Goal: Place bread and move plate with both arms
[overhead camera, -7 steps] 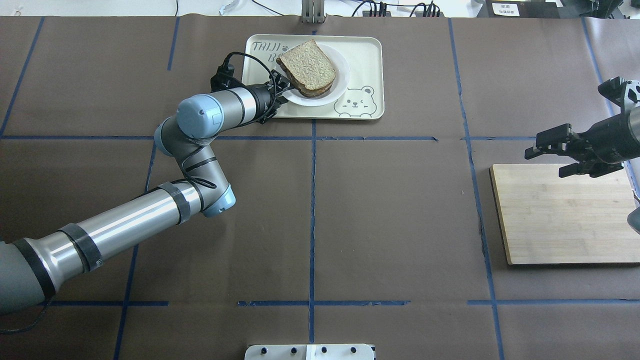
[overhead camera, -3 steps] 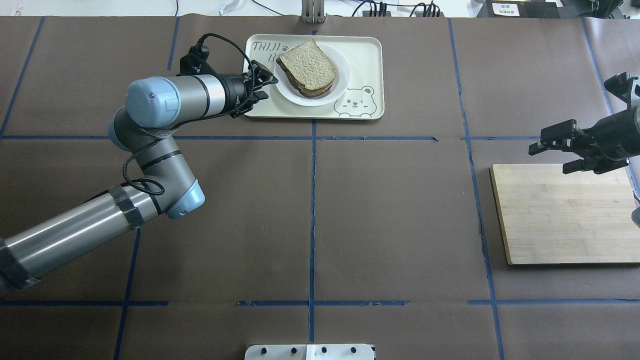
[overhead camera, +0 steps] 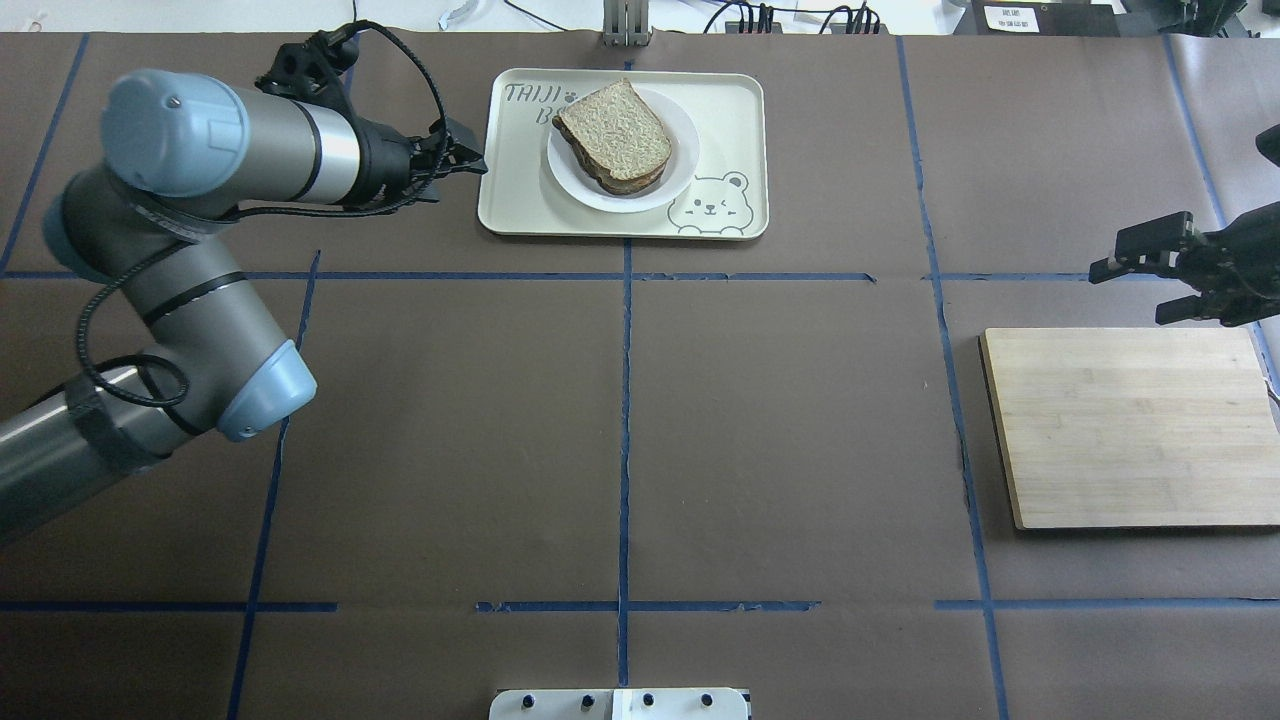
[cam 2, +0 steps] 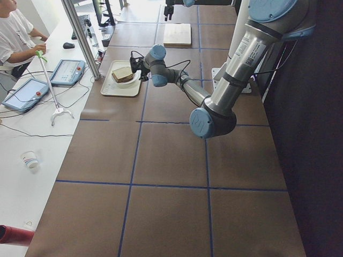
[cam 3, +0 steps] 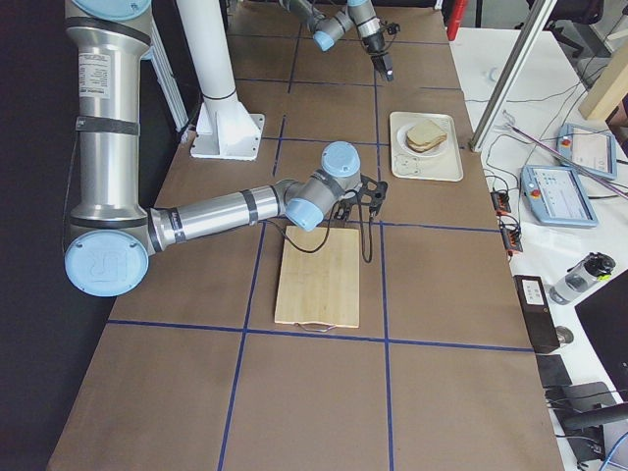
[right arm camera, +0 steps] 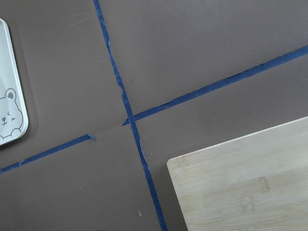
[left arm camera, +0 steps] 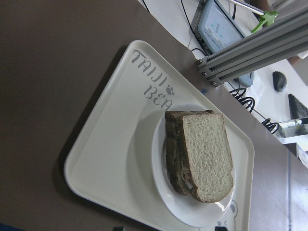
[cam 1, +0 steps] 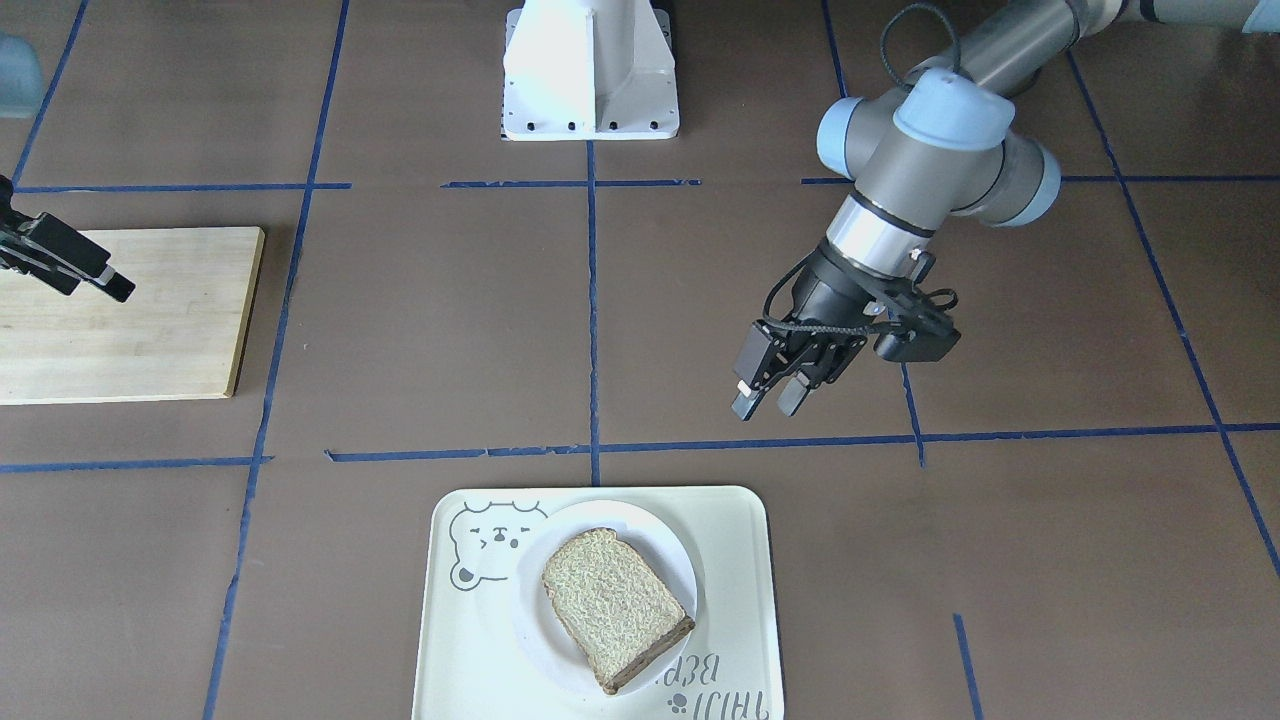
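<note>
The bread [overhead camera: 615, 130] lies on top of a stack of slices on the plate [overhead camera: 600, 195], which sits in the cream bear tray [overhead camera: 730, 110] at the far middle of the table. The bread [cam 1: 610, 600] and plate [cam 1: 640, 520] also show in the front view, and in the left wrist view the bread [left arm camera: 207, 159] lies on the plate [left arm camera: 192, 211]. My left gripper [overhead camera: 462, 175] hangs open and empty in the air just left of the tray, apart from it [cam 1: 765, 400]. My right gripper [overhead camera: 1135, 295] is open and empty above the far edge of the wooden board [overhead camera: 1130, 430].
The wooden board [cam 1: 120, 340] lies flat on the table's right side. The white pedestal base [cam 1: 590, 70] stands at the near middle edge. Brown paper with blue tape lines covers the table. An operator, tablets and cables are beyond the far edge.
My left gripper has drawn back from the plate's rim to the left, off the tray, and the arm has risen. My right gripper has moved right and slightly farther back.
</note>
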